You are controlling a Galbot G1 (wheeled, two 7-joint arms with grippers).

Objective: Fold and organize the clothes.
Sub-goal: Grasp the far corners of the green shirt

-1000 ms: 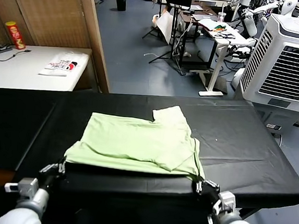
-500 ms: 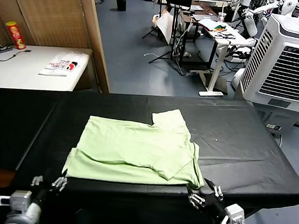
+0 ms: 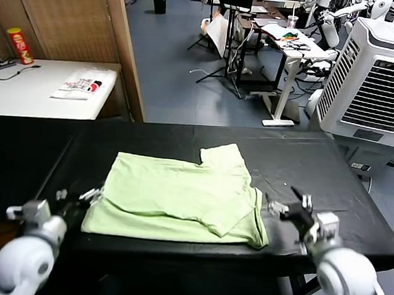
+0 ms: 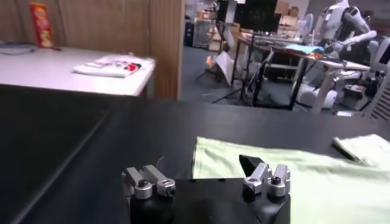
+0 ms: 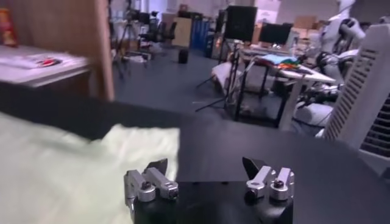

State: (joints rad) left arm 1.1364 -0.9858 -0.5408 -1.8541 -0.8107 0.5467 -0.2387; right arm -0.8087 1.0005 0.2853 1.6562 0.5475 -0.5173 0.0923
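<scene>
The clothes, one pale lime-green shirt (image 3: 179,198), lie folded flat in the middle of the black table (image 3: 332,180), with one flap sticking out toward the far side. My left gripper (image 3: 75,197) hovers open just off the shirt's near left corner and holds nothing. My right gripper (image 3: 288,205) is open beside the shirt's right edge, also with nothing in it. In the left wrist view the green cloth (image 4: 304,182) lies just past the open gripper (image 4: 201,170). The right wrist view shows the shirt (image 5: 61,164) off to one side of the open gripper (image 5: 204,165).
A white side table (image 3: 22,94) at the far left carries a red can (image 3: 19,46) and a white printed flat item (image 3: 78,85). A wooden partition (image 3: 91,14) stands behind it. A large white air cooler (image 3: 383,74) is at the far right.
Both grippers let go of the shirt's near corners and opened. The front hem settled flat. Both arms moved out and forward to the shirt's left and right sides.
</scene>
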